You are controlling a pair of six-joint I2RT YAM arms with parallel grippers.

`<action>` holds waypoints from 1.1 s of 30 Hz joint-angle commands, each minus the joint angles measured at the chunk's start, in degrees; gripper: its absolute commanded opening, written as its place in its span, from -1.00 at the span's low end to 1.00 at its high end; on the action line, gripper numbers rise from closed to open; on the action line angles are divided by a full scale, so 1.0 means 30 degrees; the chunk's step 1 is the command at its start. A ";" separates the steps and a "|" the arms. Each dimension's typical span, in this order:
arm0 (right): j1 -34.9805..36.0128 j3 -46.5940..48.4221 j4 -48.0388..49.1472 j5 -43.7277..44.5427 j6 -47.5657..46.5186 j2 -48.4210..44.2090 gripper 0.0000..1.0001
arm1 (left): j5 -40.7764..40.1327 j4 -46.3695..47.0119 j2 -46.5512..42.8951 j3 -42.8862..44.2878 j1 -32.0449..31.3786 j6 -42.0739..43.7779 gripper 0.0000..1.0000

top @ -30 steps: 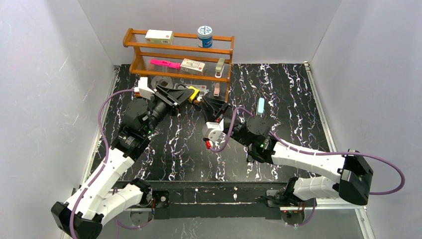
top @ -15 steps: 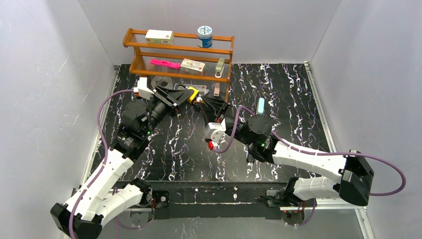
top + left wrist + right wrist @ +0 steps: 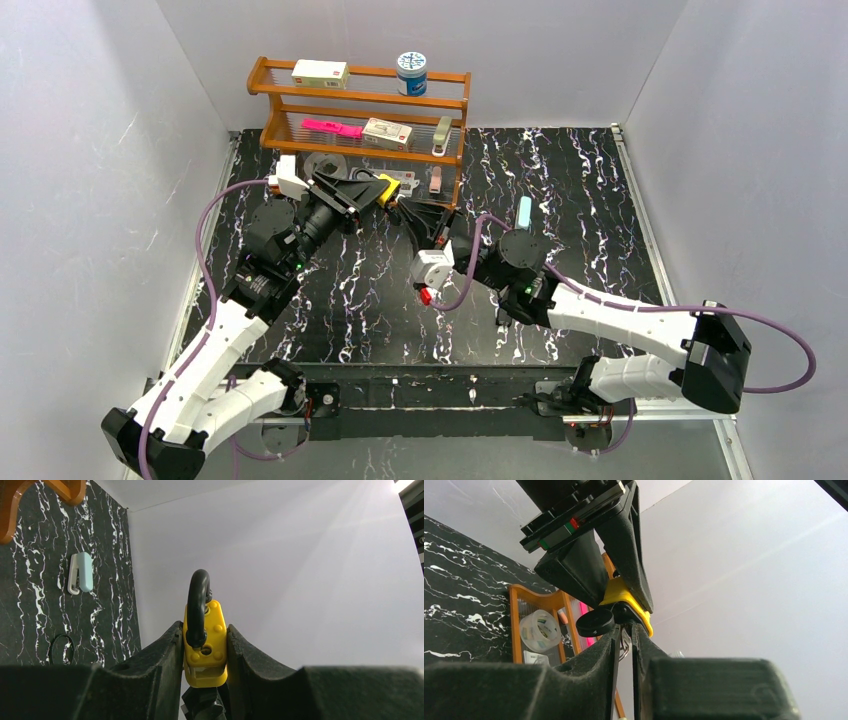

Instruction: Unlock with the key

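Note:
My left gripper point(image 3: 378, 190) is shut on a yellow padlock point(image 3: 388, 188) and holds it above the table in front of the rack. In the left wrist view the padlock point(image 3: 206, 647) sits between both fingers point(image 3: 165, 652), its black shackle point(image 3: 197, 600) pointing away. I cannot tell whether the shackle is latched. My right gripper point(image 3: 407, 212) meets the padlock from the right and is shut on the key point(image 3: 624, 620) at the padlock's point(image 3: 624, 594) underside. A round black key head point(image 3: 595, 622) and a metal ring point(image 3: 626, 649) hang by the fingertips.
A wooden two-shelf rack point(image 3: 360, 100) stands at the back with boxes, a blue-lidded jar point(image 3: 411, 72) and a pink item. A light blue object point(image 3: 524, 212) lies on the black marbled table point(image 3: 600, 200). A tape roll point(image 3: 538, 627) sits in the rack. Grey walls close in on three sides.
The right wrist has rolled and shifted slightly at the padlock. The left arm and the padlock have stayed put.

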 commanded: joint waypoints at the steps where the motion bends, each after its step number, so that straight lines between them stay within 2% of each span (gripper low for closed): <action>1: -0.0068 0.1173 0.0642 0.0650 -0.0360 0.0185 -0.53 | 0.0167 0.1019 -0.0406 0.0659 -0.0042 -0.0008 -1.00; 6: -0.0127 0.0940 0.0759 0.0753 -0.0937 0.0348 -0.24 | 0.0190 0.0946 -0.0443 0.0755 -0.0042 0.0015 -1.00; 10: -0.0142 0.0931 0.0136 0.0576 -0.0639 0.0146 -0.20 | 0.0169 0.0960 -0.0385 0.0816 -0.0042 -0.0001 -1.00; 12: -0.0171 0.0921 0.0090 0.0646 -0.0575 0.0125 -0.30 | 0.0158 0.0960 -0.0384 0.0829 -0.0046 -0.0007 -1.00; 16: -0.0242 0.0997 0.0253 0.0759 -0.0655 0.0196 -0.63 | 0.0188 0.0935 -0.0414 0.0850 -0.0042 -0.0003 -1.00; 22: -0.0278 0.1226 0.0712 0.1667 -0.0235 0.0419 -0.96 | 0.0171 0.0924 -0.0472 0.0822 -0.0042 0.0020 -1.00; 23: -0.0296 0.1324 0.0878 0.1906 0.0012 0.0487 -0.97 | 0.0214 0.0931 -0.0494 0.0821 -0.0042 0.0059 -1.00; 28: -0.0332 0.2200 0.0775 0.3083 0.3250 0.0554 -0.97 | 0.0422 0.1714 -0.0636 0.0646 -0.0042 0.0411 -1.00; 33: -0.0549 0.3717 -0.1316 0.4344 1.0529 -0.0022 -0.97 | 0.0668 0.3469 -0.0934 -0.0029 -0.0042 0.0771 -1.00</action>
